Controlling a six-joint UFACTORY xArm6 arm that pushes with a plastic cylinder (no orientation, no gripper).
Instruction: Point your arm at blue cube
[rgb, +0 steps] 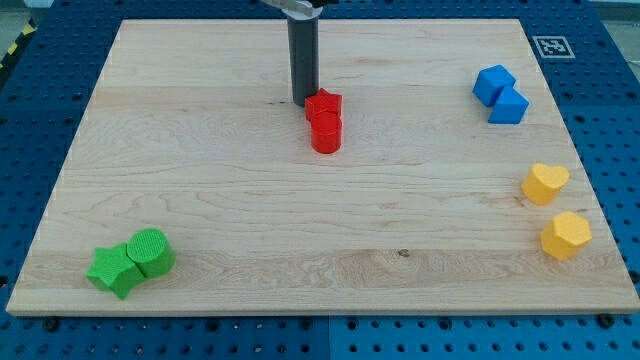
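The blue cube (493, 83) sits near the view's top right, touching a second blue block (510, 106) just below and right of it. My tip (302, 101) rests on the board at the top centre, just left of a red block (323, 103). A red cylinder (325, 132) stands directly below that red block. The tip is far to the left of the blue cube, well apart from it.
A yellow heart-shaped block (545, 183) and a yellow hexagonal block (566, 235) lie at the right edge. A green star-shaped block (113, 269) and a green cylinder (150, 251) touch at the bottom left. The wooden board (200, 180) lies on a blue perforated table.
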